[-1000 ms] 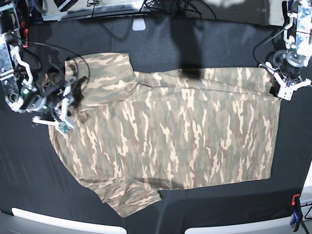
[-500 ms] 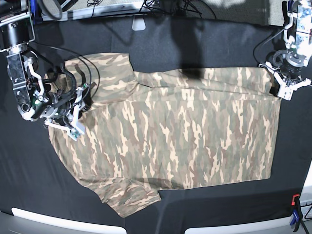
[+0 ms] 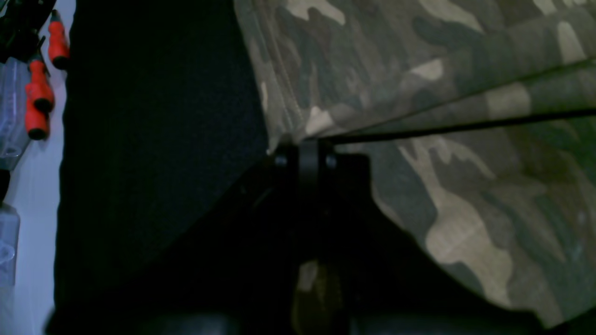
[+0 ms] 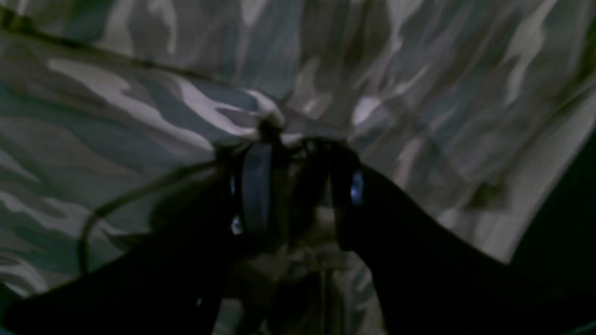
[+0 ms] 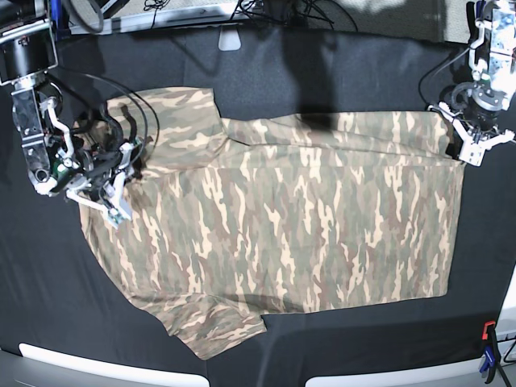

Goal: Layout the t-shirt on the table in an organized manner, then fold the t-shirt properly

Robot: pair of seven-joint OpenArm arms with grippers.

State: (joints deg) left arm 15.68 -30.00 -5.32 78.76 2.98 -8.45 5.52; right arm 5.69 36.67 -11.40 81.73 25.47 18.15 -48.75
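The camouflage t-shirt (image 5: 306, 218) lies spread flat on the black table (image 5: 48, 306), hem toward the right and sleeves at the left. My left gripper (image 5: 468, 151) is at the hem's far corner. In the left wrist view it (image 3: 305, 156) is shut on that corner of the t-shirt (image 3: 419, 70), which is drawn into taut folds above the table (image 3: 153, 116). My right gripper (image 5: 121, 187) is at the collar end. In the right wrist view it (image 4: 298, 153) is part open over the t-shirt fabric (image 4: 139, 93).
A red-and-blue clamp (image 5: 488, 347) sits at the near right edge, and white rim strips (image 5: 113, 367) run along the near edge. Red-handled tools (image 3: 39, 93) lie beyond the table's edge. Cables and a white object (image 5: 230, 40) are at the far edge.
My right arm has swung in toward the shirt's collar end, and the gripper has come down slightly. The fabric there moved a little. My left arm has not moved.
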